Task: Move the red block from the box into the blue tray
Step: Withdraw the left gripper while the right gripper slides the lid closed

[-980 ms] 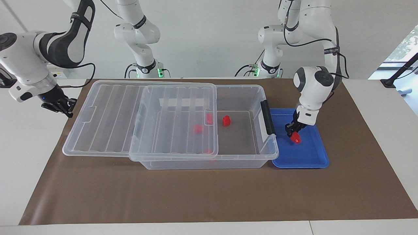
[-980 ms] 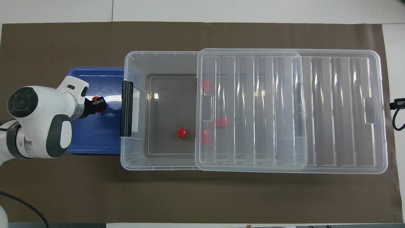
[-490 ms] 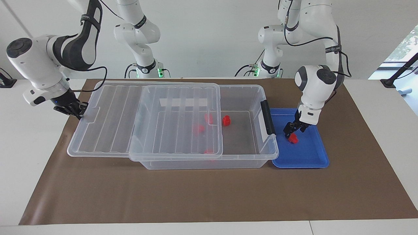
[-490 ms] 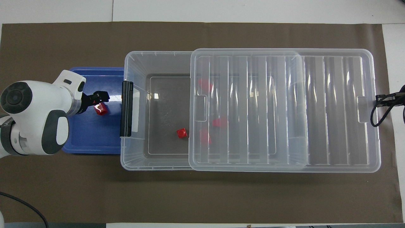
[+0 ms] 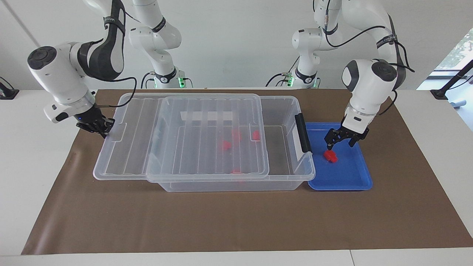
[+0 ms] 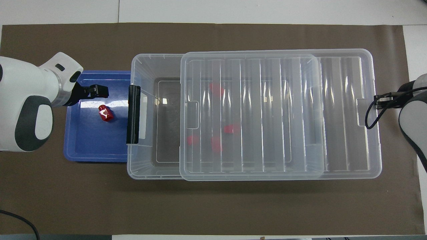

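Note:
One red block (image 5: 330,156) lies loose on the floor of the blue tray (image 5: 351,177), also seen in the overhead view (image 6: 105,113). My left gripper (image 5: 340,145) is open and empty, raised a little over the tray (image 6: 86,146) above the block. The clear box (image 5: 295,177) stands beside the tray. Its ribbed lid (image 5: 207,136) lies slid partly across it. Several red blocks (image 6: 230,128) show through the lid inside the box. My right gripper (image 5: 98,127) is at the lid's end edge, at the right arm's end of the table.
The box's black clip handle (image 5: 303,133) faces the tray. A strip of the box (image 6: 166,116) next to the handle is uncovered. A brown mat (image 5: 236,221) covers the table under everything.
My left gripper opened, left the red block in the tray and rose. The lid slid toward the left arm's end with my right gripper at its edge, covering the blocks.

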